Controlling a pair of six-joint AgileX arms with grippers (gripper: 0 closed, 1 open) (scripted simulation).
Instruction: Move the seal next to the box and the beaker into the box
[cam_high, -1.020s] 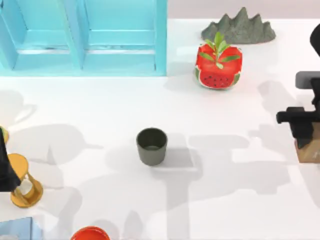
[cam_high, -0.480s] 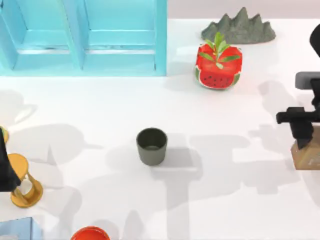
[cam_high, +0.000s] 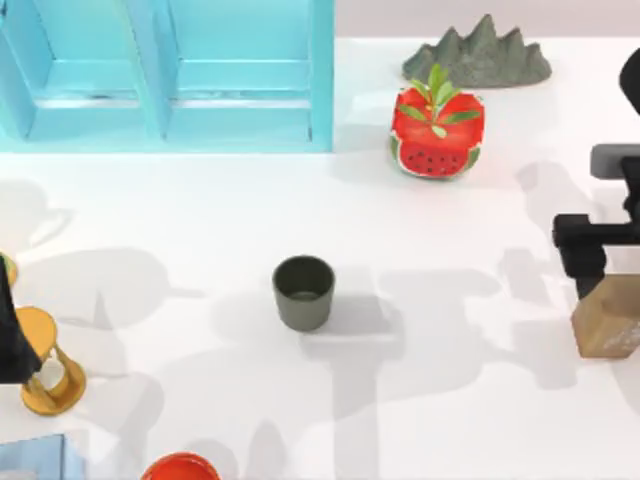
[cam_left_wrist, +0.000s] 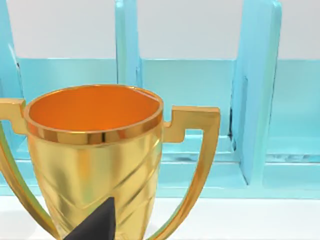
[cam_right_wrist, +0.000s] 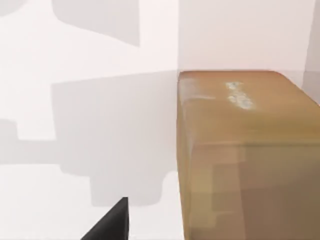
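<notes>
The seal (cam_high: 608, 325) is a tan-brown block at the table's right edge, resting on the surface with my right gripper (cam_high: 598, 283) beside it. In the right wrist view the seal (cam_right_wrist: 247, 155) looms close, with whitish marks on its upper face and one dark fingertip (cam_right_wrist: 107, 227) beside it. The beaker (cam_high: 303, 292), a dark grey-green cup, stands upright and untouched near the table's middle. The light blue box (cam_high: 165, 75) with its dividers sits at the far left. My left gripper (cam_high: 8, 335) is parked at the left edge, open, behind a golden trophy (cam_left_wrist: 95, 155).
A watermelon-patterned pot with a plant (cam_high: 436, 130) and a grey rock model (cam_high: 480, 55) stand at the back right. The golden trophy (cam_high: 45, 365), an orange-red bowl (cam_high: 180, 467) and a pale blue object (cam_high: 30, 458) sit at the front left.
The seal has moved on the table beside my right gripper, shifting slightly left and looking larger from above. The beaker and left arm have not moved.
</notes>
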